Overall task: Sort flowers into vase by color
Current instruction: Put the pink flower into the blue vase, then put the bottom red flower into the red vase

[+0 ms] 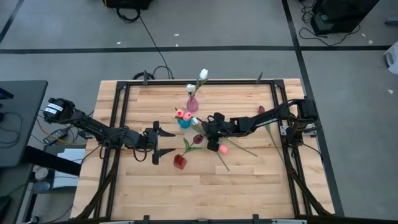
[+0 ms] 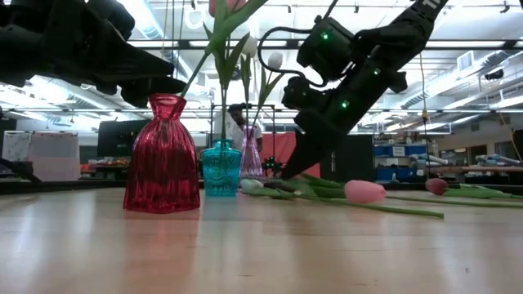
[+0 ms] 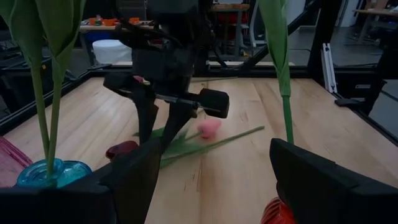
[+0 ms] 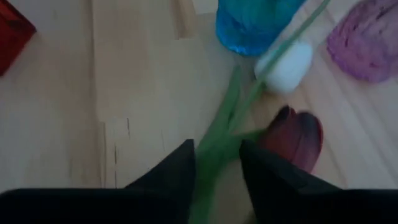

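Three small vases stand mid-table: a purple one [image 1: 193,104] with white tulips, a teal one [image 1: 185,122] with pink tulips, and a red one [image 1: 180,162] with one leaning tulip [image 1: 198,139]. Loose tulips lie on the table right of the teal vase. Among them are a dark red head [image 4: 298,137] and a white head [image 4: 286,65]. My right gripper [image 1: 207,132] points down at them, parted over green stem and leaf. My left gripper [image 1: 166,142] is open and empty, hovering left of the red vase. My right gripper holds nothing yet; its parted fingers are over a green stem and leaf [image 4: 214,149], just behind the dark red and white heads. I cannot tell which tulip's stem it is. The fingers [image 2: 288,173] come from above, slanting down, across the stem. The tulip lies on the table.
A pink tulip [image 1: 222,149] lies on the table's near side of my right gripper. Another dark red tulip [image 1: 261,109] lies by the right arm. Black frame rails [image 1: 118,112] border the table. Bare wood shows along the near edge. A person [image 2: 239,122] stands beyond the table.
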### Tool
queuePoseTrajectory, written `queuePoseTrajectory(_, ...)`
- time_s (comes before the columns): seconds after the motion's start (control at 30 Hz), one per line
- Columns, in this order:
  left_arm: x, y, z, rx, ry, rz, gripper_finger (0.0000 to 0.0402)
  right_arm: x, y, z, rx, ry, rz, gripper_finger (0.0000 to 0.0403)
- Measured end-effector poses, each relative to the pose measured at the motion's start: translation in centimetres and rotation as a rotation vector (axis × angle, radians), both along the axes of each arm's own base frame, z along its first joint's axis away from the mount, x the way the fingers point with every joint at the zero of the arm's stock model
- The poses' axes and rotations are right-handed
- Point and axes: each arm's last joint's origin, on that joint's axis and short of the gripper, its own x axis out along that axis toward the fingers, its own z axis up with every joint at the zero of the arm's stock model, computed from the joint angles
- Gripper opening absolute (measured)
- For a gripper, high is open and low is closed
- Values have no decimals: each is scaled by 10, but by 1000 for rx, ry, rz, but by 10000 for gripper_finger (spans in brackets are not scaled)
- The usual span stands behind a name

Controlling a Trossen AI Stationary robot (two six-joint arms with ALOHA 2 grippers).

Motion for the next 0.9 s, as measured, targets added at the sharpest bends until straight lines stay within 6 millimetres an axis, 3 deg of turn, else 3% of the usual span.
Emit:
queuePoseTrajectory(0.17,0,0,0,0,1,0,307,-5,-3,-4,66,57,-38,62)
queuePoseTrajectory(0.3,0,0,0,0,1,0,307,-7,-3,-5,85,76,-25,41)
queuePoseTrajectory(0.7,0,0,0,0,1,0,307,-41,-10,30,80,222,-103,80)
queuePoseTrajectory(0.9,0,0,0,0,1,0,307,-50,-9,37,101,254,-110,114)
